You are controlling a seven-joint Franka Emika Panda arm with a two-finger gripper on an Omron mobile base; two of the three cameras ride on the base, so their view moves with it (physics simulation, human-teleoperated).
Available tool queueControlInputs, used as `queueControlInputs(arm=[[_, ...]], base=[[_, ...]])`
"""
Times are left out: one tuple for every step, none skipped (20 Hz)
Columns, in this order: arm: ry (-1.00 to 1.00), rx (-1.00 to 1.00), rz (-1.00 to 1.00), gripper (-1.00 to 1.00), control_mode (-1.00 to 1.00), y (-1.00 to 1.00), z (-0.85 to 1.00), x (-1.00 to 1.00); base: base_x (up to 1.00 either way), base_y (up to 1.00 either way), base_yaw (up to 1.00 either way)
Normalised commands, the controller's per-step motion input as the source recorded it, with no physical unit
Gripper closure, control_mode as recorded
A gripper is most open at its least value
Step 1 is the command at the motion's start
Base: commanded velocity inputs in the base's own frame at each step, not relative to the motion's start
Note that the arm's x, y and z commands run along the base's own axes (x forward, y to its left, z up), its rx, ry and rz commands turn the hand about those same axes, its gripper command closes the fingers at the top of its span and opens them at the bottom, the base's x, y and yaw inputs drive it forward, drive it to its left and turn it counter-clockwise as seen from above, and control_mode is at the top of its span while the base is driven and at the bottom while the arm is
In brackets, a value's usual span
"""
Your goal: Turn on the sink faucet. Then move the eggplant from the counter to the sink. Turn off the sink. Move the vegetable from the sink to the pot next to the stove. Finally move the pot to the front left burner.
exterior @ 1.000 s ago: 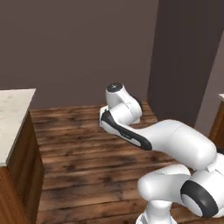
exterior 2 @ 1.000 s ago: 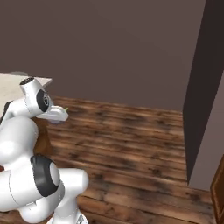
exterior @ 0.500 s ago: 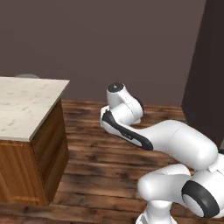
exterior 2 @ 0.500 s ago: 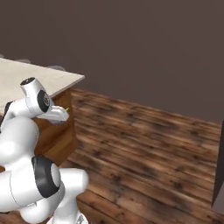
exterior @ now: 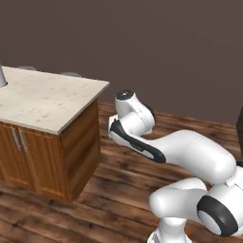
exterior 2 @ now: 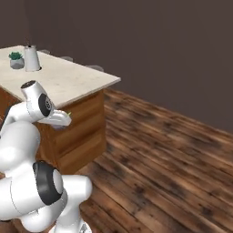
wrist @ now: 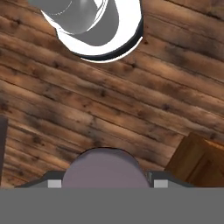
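1. Hand [wrist: 104, 177] points down at the dark wooden plank floor [wrist: 131, 109]; a rounded dull purple object [wrist: 104, 173] sits between its fingers, probably the eggplant; cannot tell if gripped.
2. Pale beige speckled stone surface [exterior: 45, 97] on brown wooden cabinets [exterior: 42, 156], left of arm.
3. White paper towel roll [exterior 2: 31, 58] and small potted green plant [exterior 2: 16, 59] at its far end.

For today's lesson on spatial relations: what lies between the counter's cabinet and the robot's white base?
Only bare wooden floor lies between the counter and the robot's base. The left base view shows this stretch plainly.
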Motion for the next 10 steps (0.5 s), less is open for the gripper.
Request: queueControlInputs(arm=[[0.0,0.0,0.0,1.0,1.0,0.0,0.0,0.0],[0.0,0.0,0.0,1.0,1.0,0.0,0.0,0.0],[0.0,0.0,0.0,1.0,1.0,0.0,0.0,0.0],[0.0,0.0,0.0,1.0,1.0,0.0,0.0,0.0],[0.0,0.0,0.0,1.0,1.0,0.0,0.0,0.0],[0.0,0.0,0.0,1.0,1.0,0.0,0.0,0.0],[0.0,0.0,0.0,1.0,1.0,0.0,0.0,0.0],[0.0,0.0,0.0,1.0,1.0,0.0,0.0,0.0],[0.0,0.0,0.0,1.0,1.0,0.0,0.0,0.0],[0.0,0.0,0.0,1.0,1.0,0.0,0.0,0.0]], base=[[-0.35,-0.31,0.42],[-0.36,-0.33,0.42],[-0.38,-0.31,0.42],[-0.38,-0.26,0.41],[-0.35,-0.2,0.42],[-0.34,-0.19,0.42],[-0.34,-0.22,0.44],[-0.31,-0.28,0.45],[-0.25,-0.21,0.45],[-0.18,-0.11,0.46]])
